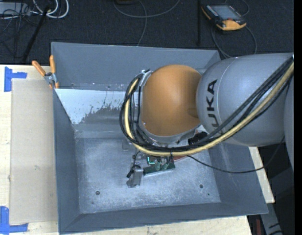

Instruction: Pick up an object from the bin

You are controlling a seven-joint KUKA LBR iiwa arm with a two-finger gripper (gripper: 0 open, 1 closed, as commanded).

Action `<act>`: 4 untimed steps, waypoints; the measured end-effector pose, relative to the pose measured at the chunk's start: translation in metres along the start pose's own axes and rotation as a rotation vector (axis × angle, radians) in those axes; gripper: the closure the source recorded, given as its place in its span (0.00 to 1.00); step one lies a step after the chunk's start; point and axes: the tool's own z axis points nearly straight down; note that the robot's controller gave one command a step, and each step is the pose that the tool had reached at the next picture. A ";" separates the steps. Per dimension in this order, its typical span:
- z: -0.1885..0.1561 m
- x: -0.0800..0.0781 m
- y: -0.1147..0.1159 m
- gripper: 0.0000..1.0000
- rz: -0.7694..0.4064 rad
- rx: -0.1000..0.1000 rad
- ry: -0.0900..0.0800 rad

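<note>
Closest to the lens is the big orange dome-shaped cover (170, 99) on the wrist of the grey KUKA arm (239, 106), which comes in from the right with black and yellow cables (127, 124) looped round its left side. It hangs over the middle of the grey metal bin (92, 180). The jaws poke out below the dome as a dark grey blocky end, low over the scuffed bin floor, a bit left of centre. How far apart they are, I honestly can't tell, since the dome hides most of them. Just right of that dark end, tucked under the wrist, is a small flat green piece (160, 166), maybe a bit of circuit board. It looks to be touching the jaws, but I can't see it gripped between them.
</note>
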 end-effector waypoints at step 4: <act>0.138 -0.023 -0.128 0.00 -0.274 -0.002 -0.005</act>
